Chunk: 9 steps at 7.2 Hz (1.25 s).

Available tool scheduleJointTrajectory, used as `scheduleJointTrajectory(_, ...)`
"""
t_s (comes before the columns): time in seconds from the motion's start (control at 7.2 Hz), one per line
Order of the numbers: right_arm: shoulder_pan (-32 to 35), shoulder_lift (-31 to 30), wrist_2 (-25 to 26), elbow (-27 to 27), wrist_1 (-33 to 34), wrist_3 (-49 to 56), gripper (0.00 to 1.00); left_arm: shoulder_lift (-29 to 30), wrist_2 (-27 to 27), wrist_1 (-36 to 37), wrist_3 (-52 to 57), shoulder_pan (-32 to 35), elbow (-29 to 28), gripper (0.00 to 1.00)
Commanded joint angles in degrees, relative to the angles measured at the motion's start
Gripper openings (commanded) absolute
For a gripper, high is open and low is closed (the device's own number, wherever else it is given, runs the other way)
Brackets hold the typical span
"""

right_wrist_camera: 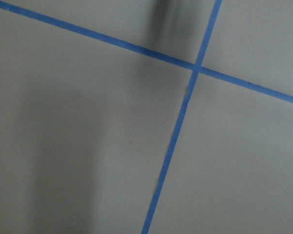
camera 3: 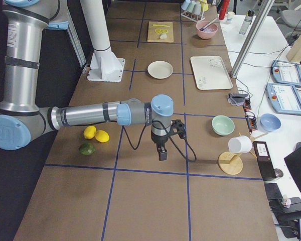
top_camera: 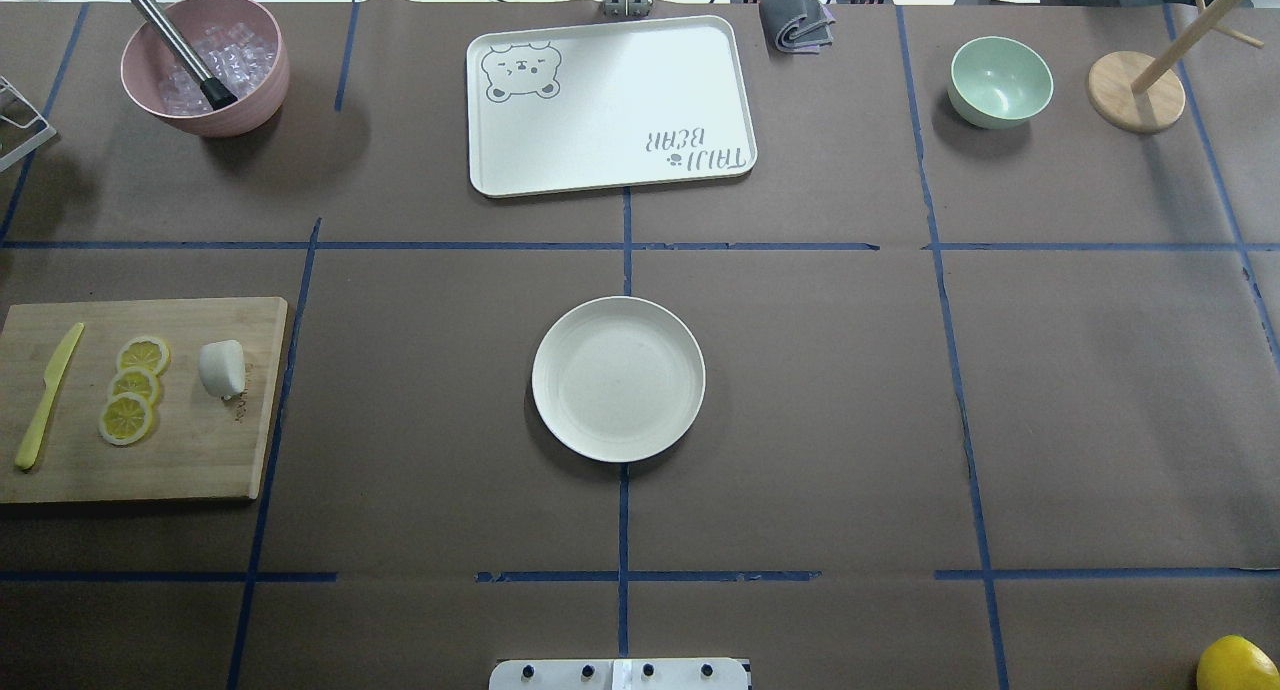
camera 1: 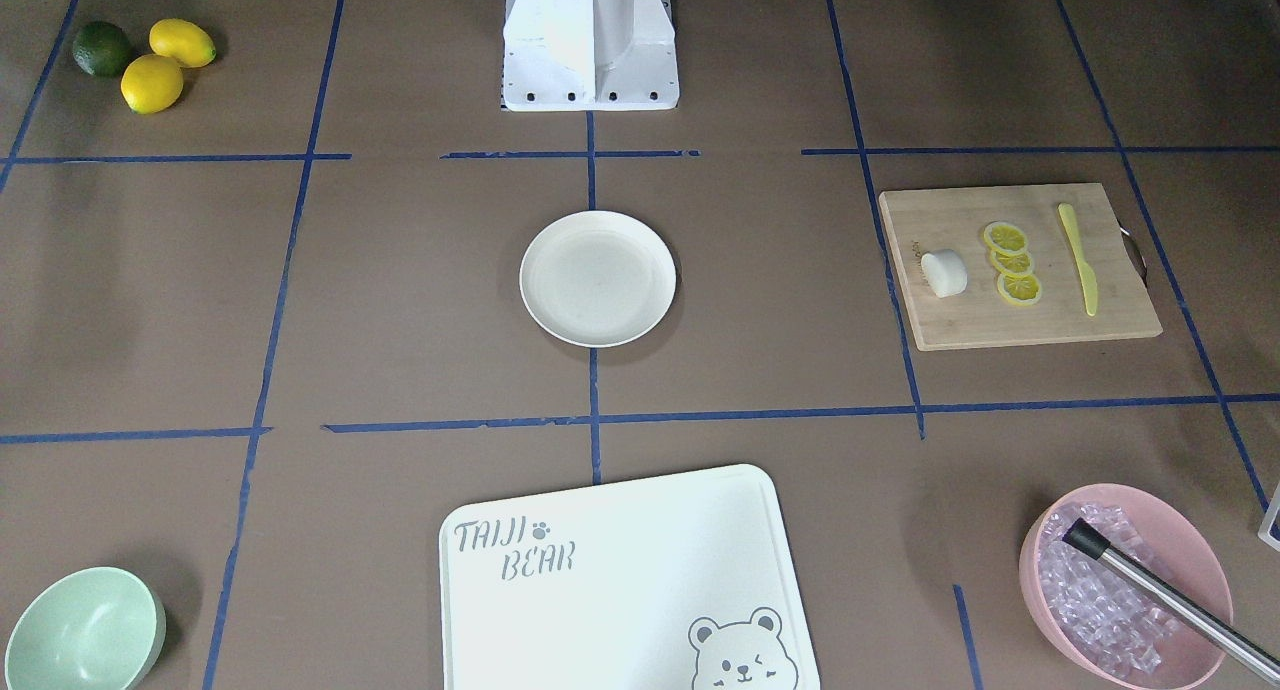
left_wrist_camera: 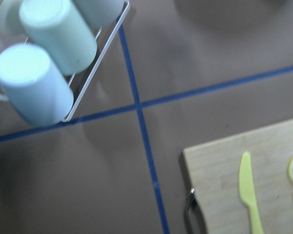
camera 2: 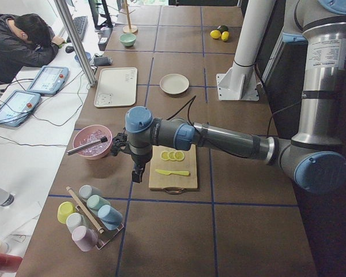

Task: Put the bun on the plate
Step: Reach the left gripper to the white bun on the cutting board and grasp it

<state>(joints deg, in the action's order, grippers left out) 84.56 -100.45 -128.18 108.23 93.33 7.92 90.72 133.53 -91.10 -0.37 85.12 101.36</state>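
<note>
The bun, a small white lump, lies on a wooden cutting board on my left side of the table. The round cream plate sits bare at the table's middle. My left gripper hangs over the table beside the board's outer end, fingers down; it is open. My right gripper hangs over bare brown table far from the plate, and it is open too.
Three lemon slices and a yellow knife share the board. A pink ice bowl with a metal tool, the bear-printed board, a mint bowl, whole citrus, a cup rack and a wooden stand ring the table.
</note>
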Motion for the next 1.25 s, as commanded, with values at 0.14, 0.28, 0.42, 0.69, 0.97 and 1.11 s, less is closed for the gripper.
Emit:
scheduleJointTrajectory(0.14, 2.3, -2.2, -1.6, -0.4, -0.1, 0.3, 1.0, 1.3, -0.5, -9.4, -16.7, -14.6, 0.9, 1.0)
scheduleJointTrajectory(0.28, 2.3, -2.2, -1.6, -0.7, -0.1, 0.3, 1.0, 1.3, -1.1, -13.0, -26.2, -18.6, 0.9, 1.0)
scheduleJointTrajectory(0.42, 2.3, -2.3, -1.6, -0.7, -0.1, 0.3, 1.0, 1.4, -1.1, -16.8, -35.7, -22.0, 1.2, 1.0)
scheduleJointTrajectory(0.69, 2.3, -2.2, -1.6, -1.2, -0.2, 0.3, 1.0, 1.4, -8.1, -23.8, -52.9, -30.0, 1.2, 0.99)
scheduleJointTrajectory(0.97, 2.4, -2.2, -1.7, -1.2, -0.3, 0.3, 1.0, 1.7, -13.1, -23.6, -58.8, -36.1, 0.9, 0.95)
scheduleJointTrajectory(1.11, 2.3, -2.2, -1.8, -1.3, -0.3, 0.3, 1.0, 1.7, -14.5, -23.4, -60.3, -38.0, 1.0, 0.92)
